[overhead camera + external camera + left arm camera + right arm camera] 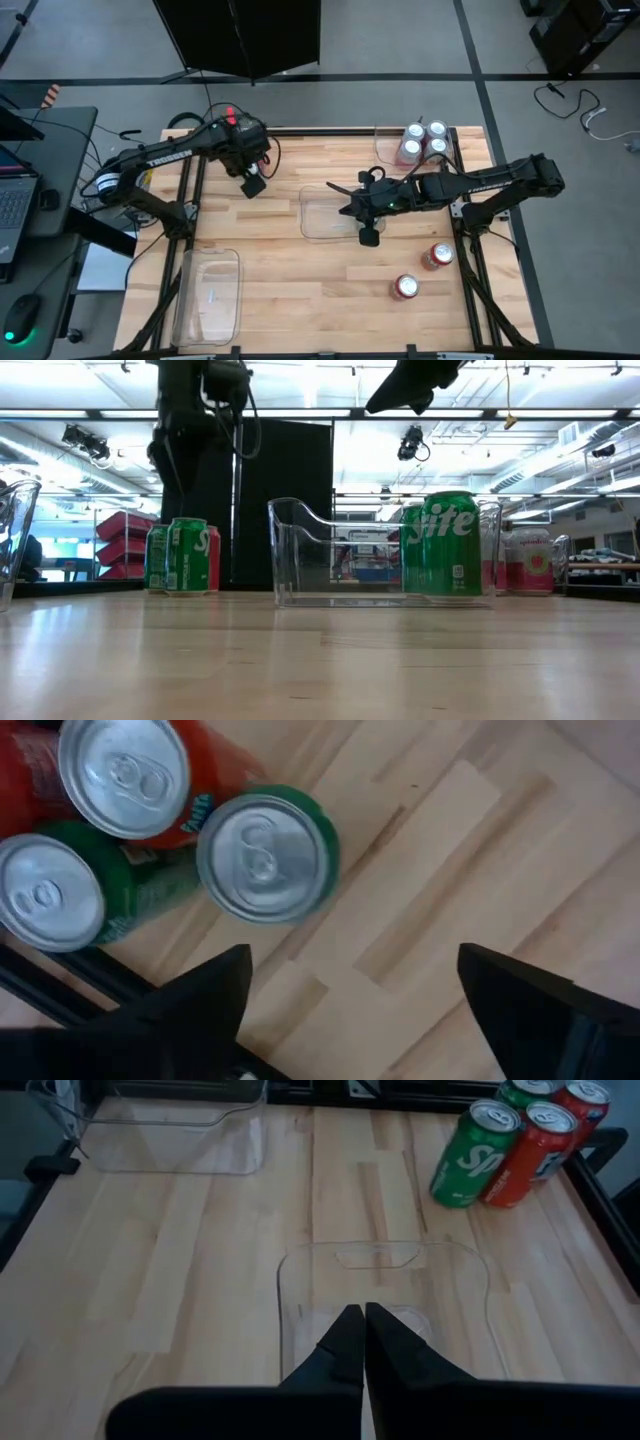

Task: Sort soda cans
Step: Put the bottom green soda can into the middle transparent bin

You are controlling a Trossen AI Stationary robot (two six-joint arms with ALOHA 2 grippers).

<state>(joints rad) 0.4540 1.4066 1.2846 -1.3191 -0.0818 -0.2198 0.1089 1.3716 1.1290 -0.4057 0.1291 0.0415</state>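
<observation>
- Three clear plastic bins, rectangular with rounded corners. On the high view's clock face, one (384, 140) is at 1 o'clock, one (318, 222) is near the centre and one (208, 295) is at 7 o'clock.
- Soda cans are all small cylinders with shiny silver tops and pull tabs.
- Four pink cans (424, 140) are packed upright in the 1 o'clock bin.
- Two loose cans (420, 272) stand on the bare wood at 4 to 5 o'clock, near each other but not touching.
- At 10 to 11 o'clock there's a cluster of four, two green (472, 1155) and two red (535, 1150), bunched tight at the table's corner.
- Left gripper (252, 185) is up at that cluster. Its fingers are spread wide, gripping nothing, over wood just beside a green can (265, 855).
- Right gripper (362, 1320) is pinched closed and empty, hanging over the centre bin.
- Table (300, 270) is pale wooden planks, smooth with a bit of sheen, in a black frame.
</observation>
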